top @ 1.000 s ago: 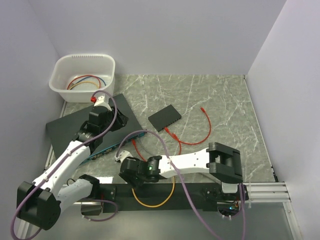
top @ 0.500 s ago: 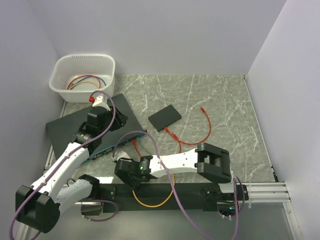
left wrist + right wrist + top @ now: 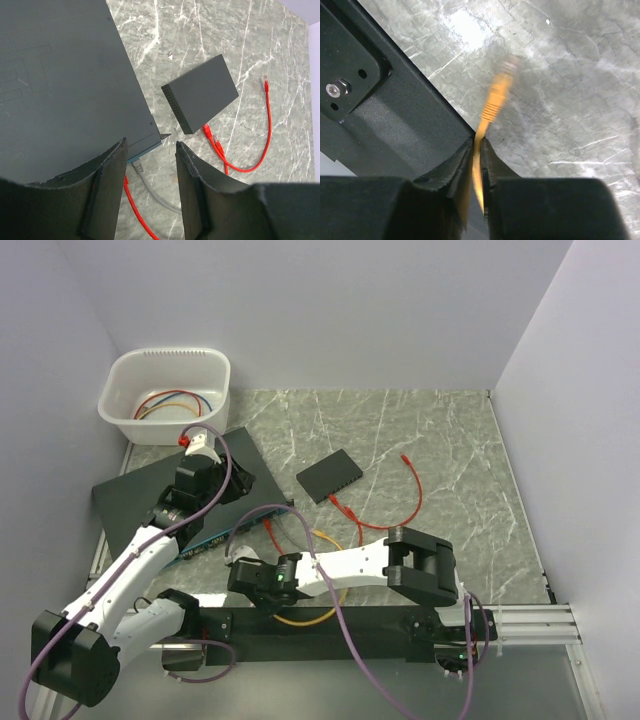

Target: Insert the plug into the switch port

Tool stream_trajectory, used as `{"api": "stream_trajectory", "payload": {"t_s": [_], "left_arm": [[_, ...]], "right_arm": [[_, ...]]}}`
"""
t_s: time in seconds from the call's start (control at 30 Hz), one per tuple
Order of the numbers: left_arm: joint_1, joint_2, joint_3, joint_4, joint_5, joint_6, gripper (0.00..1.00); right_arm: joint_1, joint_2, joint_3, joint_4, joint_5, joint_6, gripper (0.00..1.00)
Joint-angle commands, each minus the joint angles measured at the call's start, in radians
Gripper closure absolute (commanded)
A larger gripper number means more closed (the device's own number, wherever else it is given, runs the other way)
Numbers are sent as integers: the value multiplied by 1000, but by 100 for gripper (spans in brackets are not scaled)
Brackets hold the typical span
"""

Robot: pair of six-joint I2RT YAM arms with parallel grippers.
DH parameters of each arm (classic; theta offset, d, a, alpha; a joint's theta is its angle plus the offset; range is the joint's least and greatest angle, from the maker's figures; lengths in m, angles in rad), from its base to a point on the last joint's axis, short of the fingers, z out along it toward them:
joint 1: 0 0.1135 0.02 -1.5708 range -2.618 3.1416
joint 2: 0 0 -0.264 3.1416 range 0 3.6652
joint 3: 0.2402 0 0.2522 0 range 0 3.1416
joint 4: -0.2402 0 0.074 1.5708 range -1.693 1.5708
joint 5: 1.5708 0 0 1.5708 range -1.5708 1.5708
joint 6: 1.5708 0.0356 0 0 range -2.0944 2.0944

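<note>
The switch (image 3: 135,490) is a flat black slab at the left; its teal front face (image 3: 238,524) with the ports faces the arms. A grey cable's plug (image 3: 137,168) sits in the face. A red plug (image 3: 125,180) on a thin red cable lies just in front of the face, also in the top view (image 3: 268,523). My left gripper (image 3: 150,146) is open and empty above the switch's right front corner (image 3: 232,483). My right gripper (image 3: 479,142) is shut on the orange-yellow cable (image 3: 496,100) low over the table near the front rail (image 3: 240,578).
A small black box (image 3: 331,475) lies mid-table, with a second red cable (image 3: 412,502) looping to its right and plugs beside it (image 3: 208,132). A white tub (image 3: 165,400) with coloured cables stands at the back left. The black rail (image 3: 385,105) lies close beside my right fingers.
My right gripper has come down a little and closed on the orange-yellow cable; its loop has shrunk and shifted up the table. The left arm has barely moved.
</note>
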Motion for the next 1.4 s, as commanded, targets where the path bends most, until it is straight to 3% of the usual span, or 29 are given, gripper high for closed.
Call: {"api": "stream_trajectory", "payload": {"t_s": [0.0, 0.23, 0.5, 0.7, 0.97, 1.37], "left_arm": [[-4, -4, -6, 21, -12, -19, 51], [-14, -12, 35, -37, -15, -24, 53], [-20, -124, 28, -53, 5, -35, 52], [-53, -163, 26, -59, 42, -45, 51], [-209, -131, 8, 41, 85, -117, 52], [-419, -136, 14, -2, 13, -150, 53]], "right_arm": [[8, 19, -12, 15, -27, 0, 86], [11, -97, -109, 82, 25, 8, 100], [28, -341, -207, 95, 211, 16, 100], [27, -596, -391, 297, 294, -53, 100], [-4, -887, -631, 536, 283, -145, 100], [-102, -947, -684, 552, 257, -135, 100]]}}
